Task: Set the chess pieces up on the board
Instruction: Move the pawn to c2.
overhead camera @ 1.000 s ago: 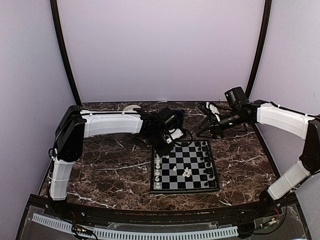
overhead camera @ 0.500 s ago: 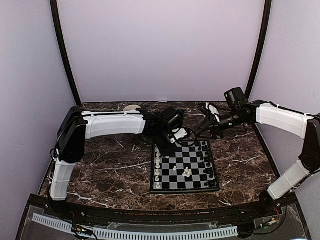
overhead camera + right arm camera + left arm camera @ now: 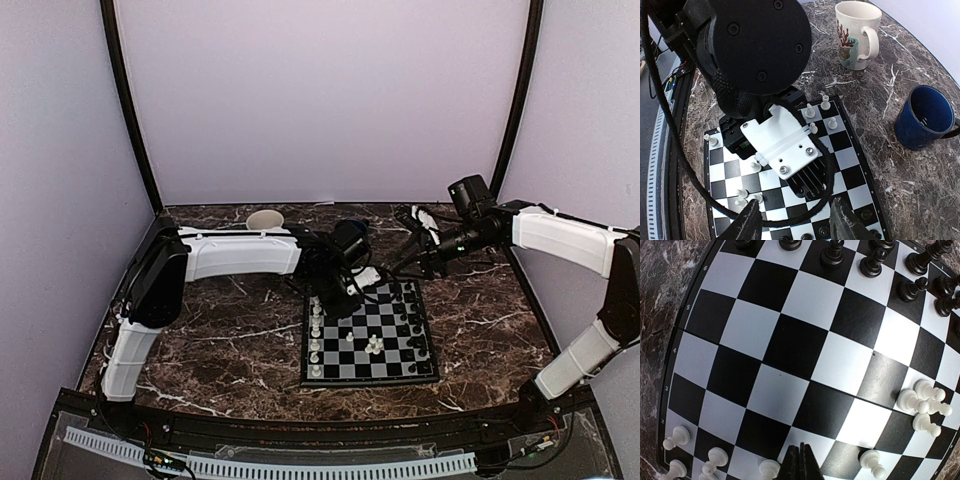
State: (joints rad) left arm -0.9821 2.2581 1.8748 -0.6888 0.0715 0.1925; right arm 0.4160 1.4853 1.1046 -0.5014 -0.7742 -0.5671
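Desk: a dark brown marble desk (image 3: 230,330) with white veins holds everything.
Board: the small square chessboard (image 3: 790,345) with black and light squares lies flat on the desk, between the two arms.
White pieces: some of the tiny white plastic chess pieces (image 3: 316,340) stand in a row along the board's left edge. A little bunch huddles close together nearer the middle.
Black pieces: the tiny black plastic chess pieces (image 3: 413,320) stand along the board's right edge.
Left pincer: the left pincer (image 3: 800,455) has its fingers pressed together with nothing between them. It hangs over the board, near the white row.
Right pincer: the right pincer (image 3: 797,225) has its fingers apart and holds nothing. It hangs by the board's far right corner.
In the way: the big black and white left arm (image 3: 755,45) hides much of the board from the right wrist camera. A thick black cable (image 3: 830,185) loops in front too.
Mugs: a white mug with a red coral picture (image 3: 856,35) and a dark blue mug (image 3: 925,117) stand upright on the desk. They are off the board and apart from each other.
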